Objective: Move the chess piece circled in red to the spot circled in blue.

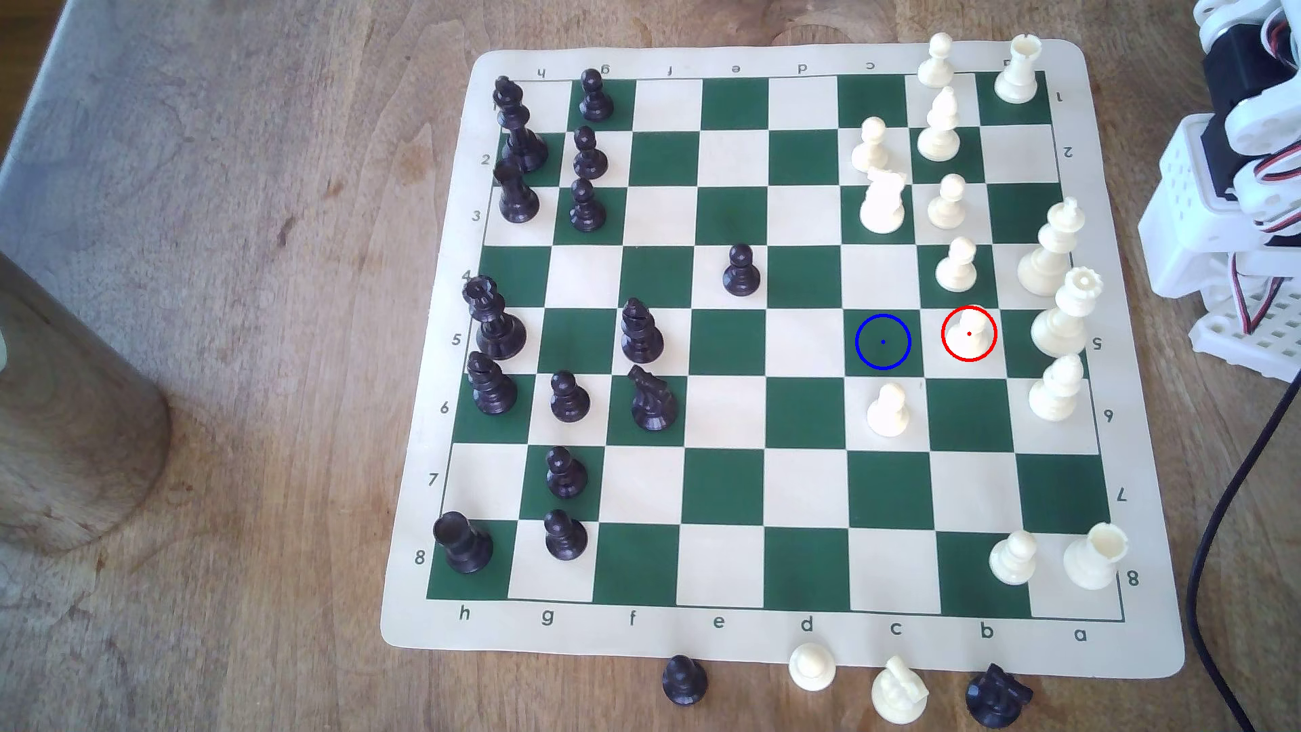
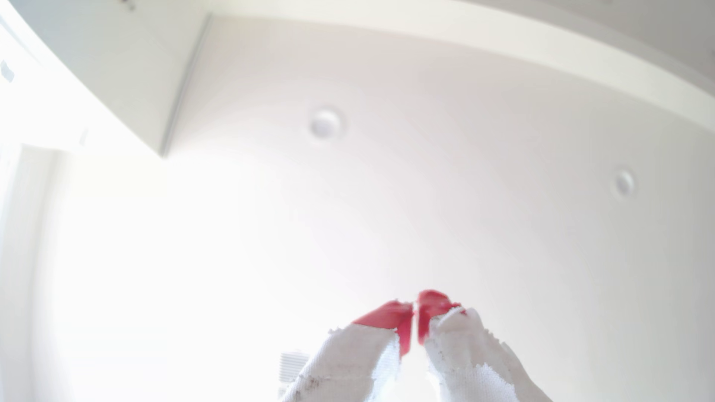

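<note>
We see the chess piece upright on its red-circled cream square, just beside the spot; the gripper points ceilingward, jaws clenched, empty.

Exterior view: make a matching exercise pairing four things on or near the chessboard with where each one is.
Things:
1. red-circled white pawn
2. blue circle
3. lone black pawn
4. white knight

Places:
A. empty dark green square, c5
B. off the board, on the wooden table below the c label
C. cream square, b5
D. cream square near the board's middle, e4

Pairs: 1-C, 2-A, 3-D, 4-B
</note>
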`<state>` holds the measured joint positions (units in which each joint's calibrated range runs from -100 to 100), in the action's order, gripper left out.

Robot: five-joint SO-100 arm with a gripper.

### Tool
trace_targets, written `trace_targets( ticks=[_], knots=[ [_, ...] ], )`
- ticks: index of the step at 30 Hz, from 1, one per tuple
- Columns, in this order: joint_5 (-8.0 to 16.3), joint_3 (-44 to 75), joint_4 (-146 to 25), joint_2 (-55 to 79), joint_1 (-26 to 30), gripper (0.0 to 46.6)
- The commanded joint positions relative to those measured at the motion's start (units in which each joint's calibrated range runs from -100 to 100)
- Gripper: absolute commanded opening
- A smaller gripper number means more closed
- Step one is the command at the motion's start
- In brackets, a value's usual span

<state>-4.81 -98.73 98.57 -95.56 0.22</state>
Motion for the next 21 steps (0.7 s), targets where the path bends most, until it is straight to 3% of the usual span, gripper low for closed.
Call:
trace_targets(
  ticks=[1, 6, 12, 15, 21],
  knots=[
    [-0.15, -1.17, -0.45, -0.2, 0.21, 0.2],
    [-0.15, 0.28, -7.82, -0.2, 1.07, 0.2],
    [-0.15, 11.61, -29.77, -0.2, 1.7, 0.2],
    [0.05, 16.23, -36.98, -0.2, 4.82, 0.2],
    [0.05, 29.65, -72.93, -0.2, 4.75, 0.2]
  ],
)
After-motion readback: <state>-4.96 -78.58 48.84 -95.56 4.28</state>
